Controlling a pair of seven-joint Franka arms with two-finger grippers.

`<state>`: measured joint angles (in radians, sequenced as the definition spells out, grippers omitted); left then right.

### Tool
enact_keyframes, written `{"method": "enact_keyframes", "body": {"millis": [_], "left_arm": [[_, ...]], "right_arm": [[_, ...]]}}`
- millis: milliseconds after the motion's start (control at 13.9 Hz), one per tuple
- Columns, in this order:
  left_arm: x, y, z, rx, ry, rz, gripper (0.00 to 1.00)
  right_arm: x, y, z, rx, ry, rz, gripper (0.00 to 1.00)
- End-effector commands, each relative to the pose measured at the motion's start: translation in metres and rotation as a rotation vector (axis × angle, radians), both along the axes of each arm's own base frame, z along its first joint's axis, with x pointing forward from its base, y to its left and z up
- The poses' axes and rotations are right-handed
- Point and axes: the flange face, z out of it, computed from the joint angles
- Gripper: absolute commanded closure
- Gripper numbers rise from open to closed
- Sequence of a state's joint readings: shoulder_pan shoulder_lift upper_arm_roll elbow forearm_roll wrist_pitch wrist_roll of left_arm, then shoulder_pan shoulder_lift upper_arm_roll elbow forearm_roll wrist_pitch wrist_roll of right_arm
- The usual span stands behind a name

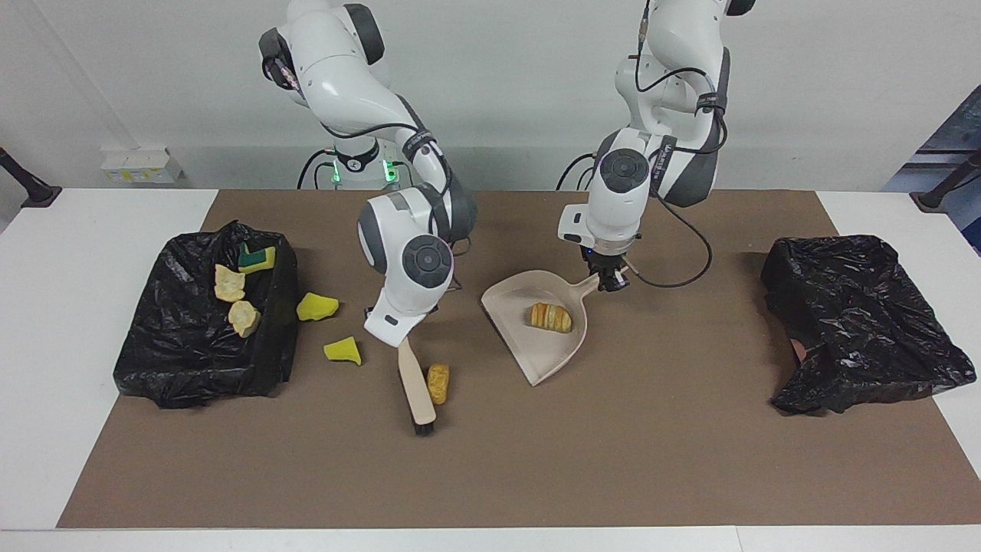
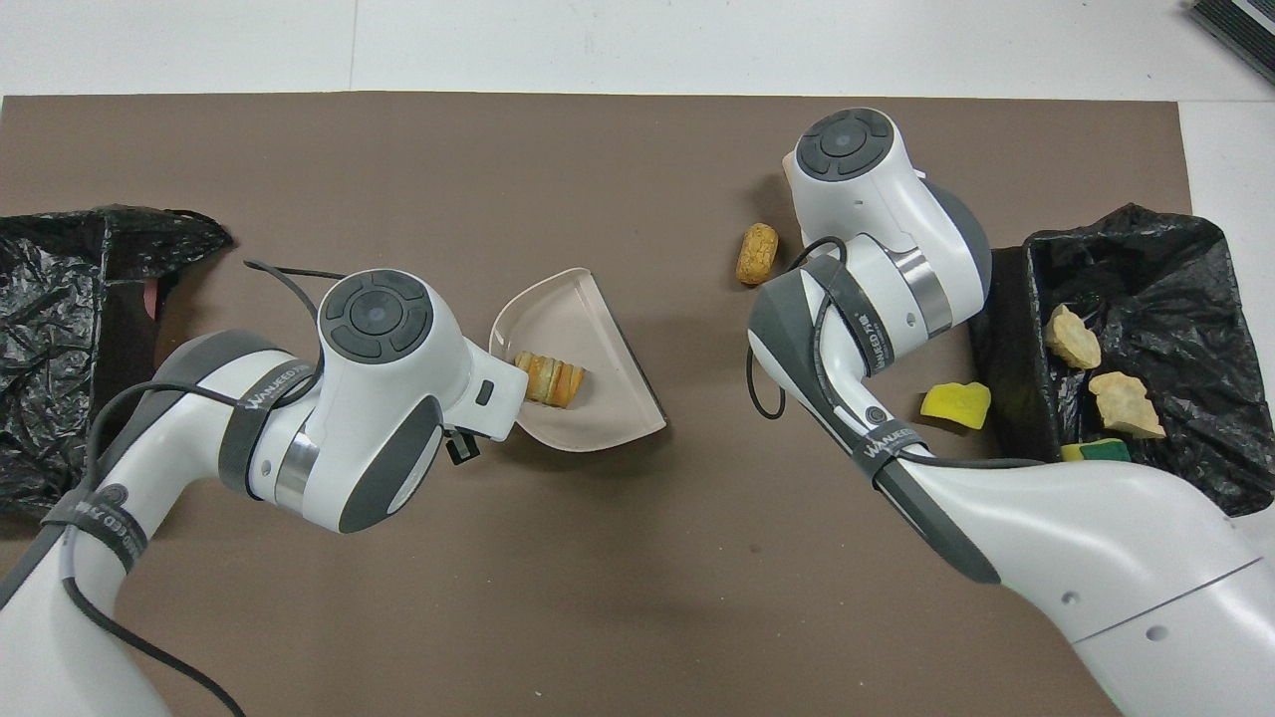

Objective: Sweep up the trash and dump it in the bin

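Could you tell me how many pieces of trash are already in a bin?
3, all in the bin at the right arm's end: two bread lumps and a green-backed sponge. Others may be hidden.

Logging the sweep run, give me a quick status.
Left claw on dustpan handle, one bread piece in pan. Right claw holds brush beside bread lump. Two sponge chunks loose beside bin.

A white table [image 1: 107, 230] stands against a plain pale wall [image 1: 506, 84]. A brown mat [image 1: 613, 460] covers its middle, leaving white strips along every edge but the back. A small white box [image 1: 142, 165] sits against the wall.
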<state>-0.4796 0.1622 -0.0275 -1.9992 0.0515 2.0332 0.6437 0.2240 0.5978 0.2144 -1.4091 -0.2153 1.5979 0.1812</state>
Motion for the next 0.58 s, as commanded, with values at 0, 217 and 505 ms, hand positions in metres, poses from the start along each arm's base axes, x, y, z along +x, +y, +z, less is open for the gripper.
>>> {"method": "enact_keyframes", "body": {"millis": [0, 217, 505], "left_arm": [[-0.011, -0.006, -0.01, -0.012, -0.016, -0.01, 1.0], [-0.024, -0.008, -0.028, -0.011, -0.011, -0.025, 1.0], [-0.02, -0.007, -0.035, -0.047, -0.065, -0.034, 1.0]], "right_arm": [[-0.016, 0.02, 0.0, 0.086, 0.071, -0.008, 1.0], [-0.043, 0.059, 0.004, 0.108, 0.1, 0.01, 1.0], [-0.073, 0.094, 0.015, 0.179, 0.172, 0.003, 1.0]]}}
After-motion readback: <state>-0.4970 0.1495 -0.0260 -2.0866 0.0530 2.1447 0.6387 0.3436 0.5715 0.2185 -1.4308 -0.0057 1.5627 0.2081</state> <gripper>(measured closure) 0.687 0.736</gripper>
